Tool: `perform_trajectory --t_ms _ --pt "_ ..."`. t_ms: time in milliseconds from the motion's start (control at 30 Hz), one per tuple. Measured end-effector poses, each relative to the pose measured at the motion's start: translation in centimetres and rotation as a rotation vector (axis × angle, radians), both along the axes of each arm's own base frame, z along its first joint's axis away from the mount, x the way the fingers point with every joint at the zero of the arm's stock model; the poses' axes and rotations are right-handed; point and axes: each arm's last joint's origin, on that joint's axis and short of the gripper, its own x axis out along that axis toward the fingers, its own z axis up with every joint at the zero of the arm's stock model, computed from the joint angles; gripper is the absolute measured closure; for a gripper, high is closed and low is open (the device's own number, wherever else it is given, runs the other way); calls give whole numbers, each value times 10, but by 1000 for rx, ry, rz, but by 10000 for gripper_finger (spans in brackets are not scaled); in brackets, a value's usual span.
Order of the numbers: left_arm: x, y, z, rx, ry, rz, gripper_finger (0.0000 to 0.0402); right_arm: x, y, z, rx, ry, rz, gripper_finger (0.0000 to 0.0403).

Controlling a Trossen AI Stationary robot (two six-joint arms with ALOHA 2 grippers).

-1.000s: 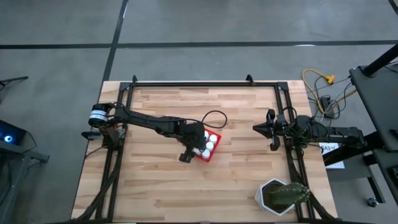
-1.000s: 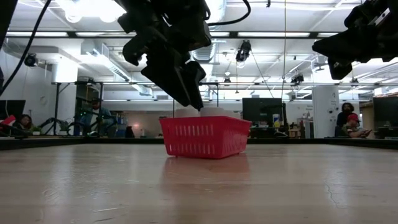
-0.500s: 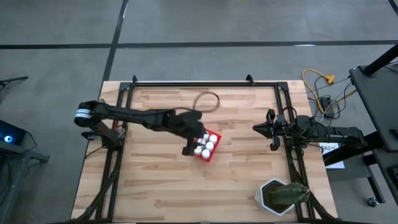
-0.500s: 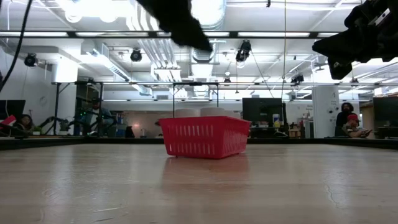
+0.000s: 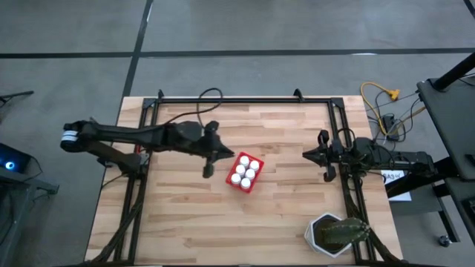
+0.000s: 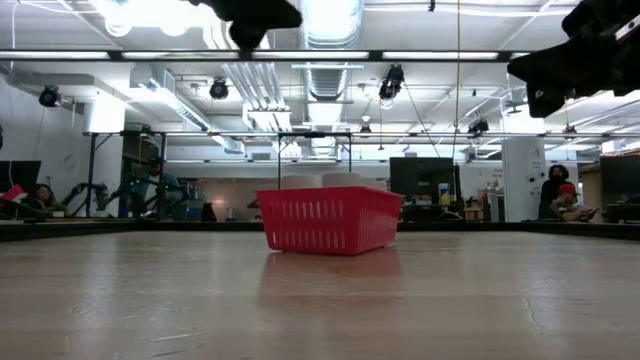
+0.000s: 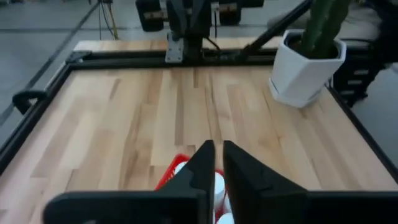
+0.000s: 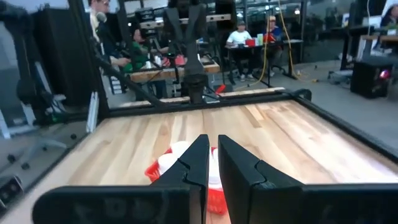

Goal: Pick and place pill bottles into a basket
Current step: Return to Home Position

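Note:
The red basket [image 5: 245, 172] sits near the middle of the table, with several white pill bottles [image 5: 246, 173] standing upright inside it in rows. In the low view their caps [image 6: 322, 181] show just above the basket's rim [image 6: 330, 192]. My left gripper [image 5: 208, 170] hangs shut and empty, high above the table and just left of the basket. Its wrist view looks down past the fingers [image 7: 215, 152] at the basket [image 7: 166, 179] and bottles [image 7: 217, 186]. My right gripper [image 5: 304, 153] waits shut at the table's right side, pointing toward the basket [image 8: 155, 171].
A white pot with a green cactus [image 5: 335, 233] stands at the table's near right corner and also shows in the left wrist view as the pot [image 7: 308, 68]. Black frame rails [image 5: 237, 100] run along the far, left and right edges. Bare wood [image 5: 223, 222] lies near the front edge.
My left gripper has risen from just above the basket and drawn back toward the table's left edge. In the low view it has climbed almost out of the top of the picture. The basket and its bottles have stayed where they were.

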Motion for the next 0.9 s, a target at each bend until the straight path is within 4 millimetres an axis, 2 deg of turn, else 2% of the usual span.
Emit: perform_trajectory --t_ms 100,267,467,667,900 --pt "-19 1 -7 0 -35 8 396 0 0 -1 -61 12 -1 376" --pt "-52 2 -24 -61 -224 62 398 0 0 -1 -71 10 -10 376" --pt "-89 2 -67 -37 -328 74 401 0 0 -1 -87 10 -11 376" --pt "-115 3 -98 -3 -324 84 401 0 0 -1 -86 15 -12 376" --pt "-140 4 -119 -5 -465 123 401 0 -2 -1 -77 14 -65 376"
